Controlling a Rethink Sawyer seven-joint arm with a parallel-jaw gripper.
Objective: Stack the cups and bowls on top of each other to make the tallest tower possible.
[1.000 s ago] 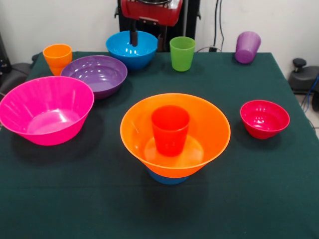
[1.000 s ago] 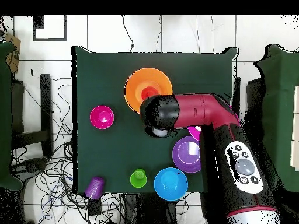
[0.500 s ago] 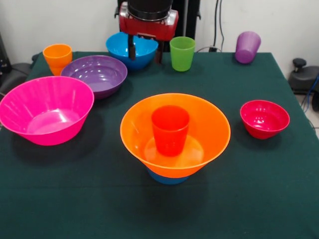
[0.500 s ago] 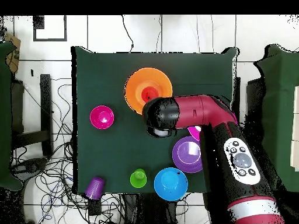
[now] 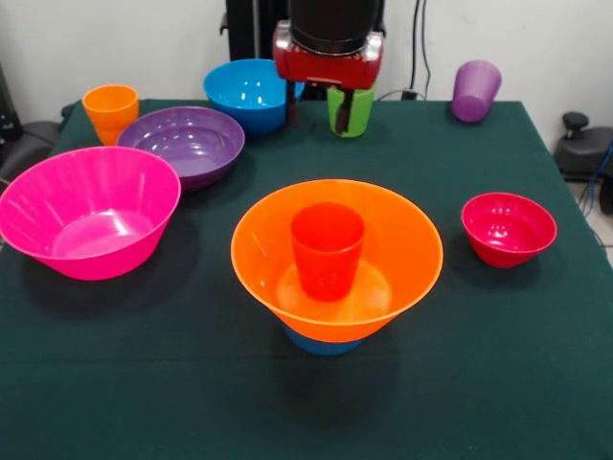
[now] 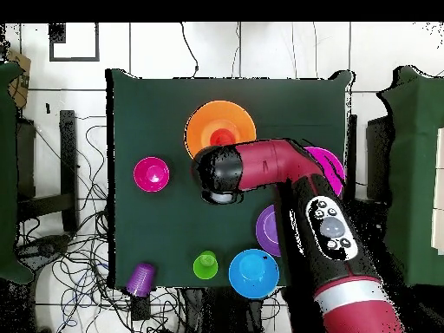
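So the gripper (image 5: 317,103) is hanging above the middle of the table, fingers spread apart with nothing between them. One dark finger (image 5: 290,102) sits in front of the medium blue bowl (image 5: 247,90), the other overlaps the green cup (image 5: 351,112). From overhead, the arm's black wrist (image 6: 217,173) shows just below the tower.

Nearest to the camera is the tower (image 5: 336,264): small light-blue bowl (image 5: 322,343) as base, barely peeking out, large orange bowl (image 5: 337,254) sitting on it, and the red-orange cup (image 5: 328,249) standing upright inside the orange one.

Off to the left is the large pink bowl (image 5: 88,211), on its own on the dark green tablecloth (image 5: 479,364). On the right, the small red bowl (image 5: 509,229), well apart from the tower.

Further back there's the medium purple bowl (image 5: 182,143), just behind the pink one. The yellow-orange cup (image 5: 111,111) stands upright by its left side.

Along the far edge: blue bowl, green cup, and at the right corner the purple cup (image 5: 475,91), which looks tilted.
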